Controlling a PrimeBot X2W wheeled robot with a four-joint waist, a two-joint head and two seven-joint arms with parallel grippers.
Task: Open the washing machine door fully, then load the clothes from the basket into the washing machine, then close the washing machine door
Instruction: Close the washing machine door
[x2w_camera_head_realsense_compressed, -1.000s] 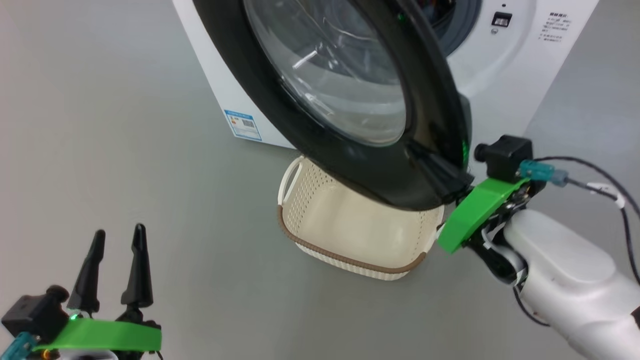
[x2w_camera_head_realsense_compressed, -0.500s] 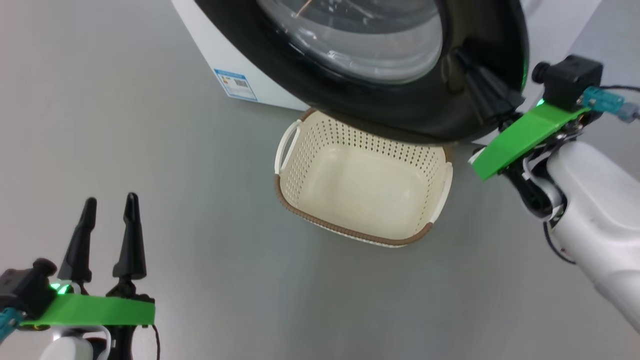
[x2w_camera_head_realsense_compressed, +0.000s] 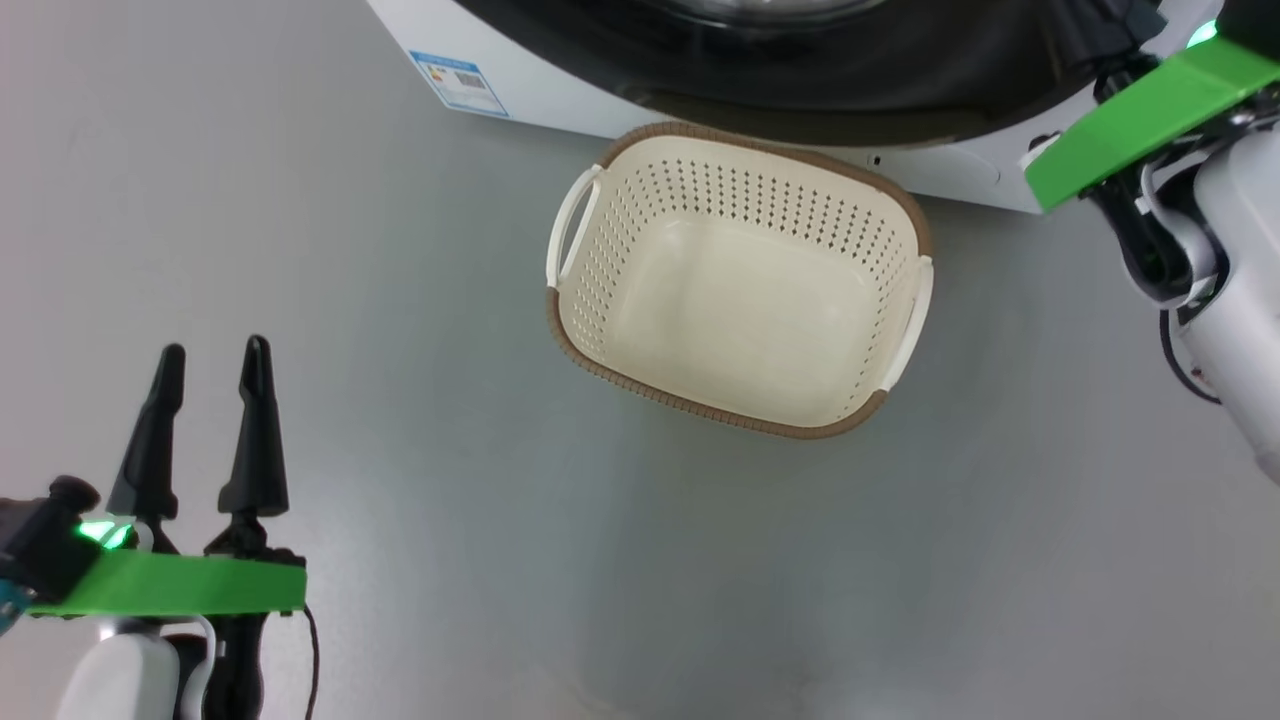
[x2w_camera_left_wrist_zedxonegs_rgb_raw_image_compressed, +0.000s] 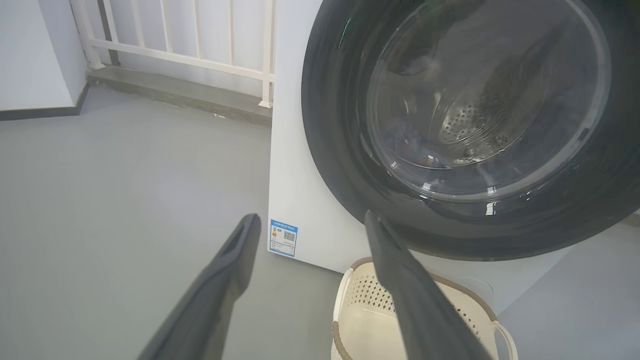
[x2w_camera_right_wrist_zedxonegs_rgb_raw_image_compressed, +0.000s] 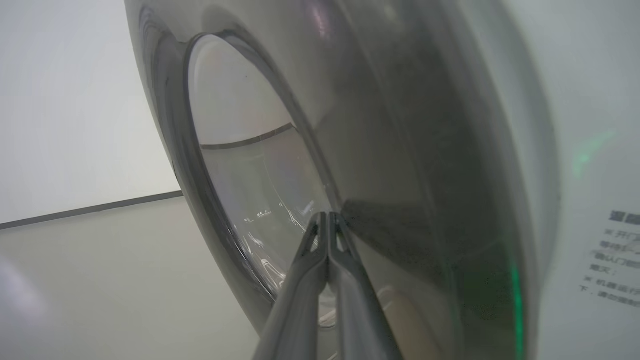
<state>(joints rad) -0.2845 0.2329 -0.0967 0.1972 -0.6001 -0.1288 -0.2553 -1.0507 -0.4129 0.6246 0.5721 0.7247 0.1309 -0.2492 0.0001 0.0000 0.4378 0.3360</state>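
The cream basket (x2w_camera_head_realsense_compressed: 740, 300) with its brown rim stands empty on the floor just in front of the white washing machine (x2w_camera_head_realsense_compressed: 560, 95). The washing machine door (x2w_camera_left_wrist_zedxonegs_rgb_raw_image_compressed: 460, 125), a black ring around a glass bowl, lies close against the washer front. Through the glass I make out the steel drum and a faint patch of the blue clothes (x2w_camera_left_wrist_zedxonegs_rgb_raw_image_compressed: 417, 150). My right gripper (x2w_camera_right_wrist_zedxonegs_rgb_raw_image_compressed: 327, 216) is shut with nothing in it, its tips pressed on the door's black ring (x2w_camera_right_wrist_zedxonegs_rgb_raw_image_compressed: 380, 165). Low at the left my left gripper (x2w_camera_head_realsense_compressed: 212, 352) hangs open and empty, well apart from the basket (x2w_camera_left_wrist_zedxonegs_rgb_raw_image_compressed: 415, 320).
The blue label (x2w_camera_head_realsense_compressed: 458, 82) marks the washer's lower left corner. A white railing (x2w_camera_left_wrist_zedxonegs_rgb_raw_image_compressed: 200, 45) on a low kerb runs behind the machine. Grey floor (x2w_camera_head_realsense_compressed: 400, 300) spreads to the left and in front of the basket. My right forearm (x2w_camera_head_realsense_compressed: 1230, 300) is to the basket's right.
The door has swung from partly open over the basket to close against the washer, with my shut right gripper following it. The head camera has tilted down. My left gripper stays open.
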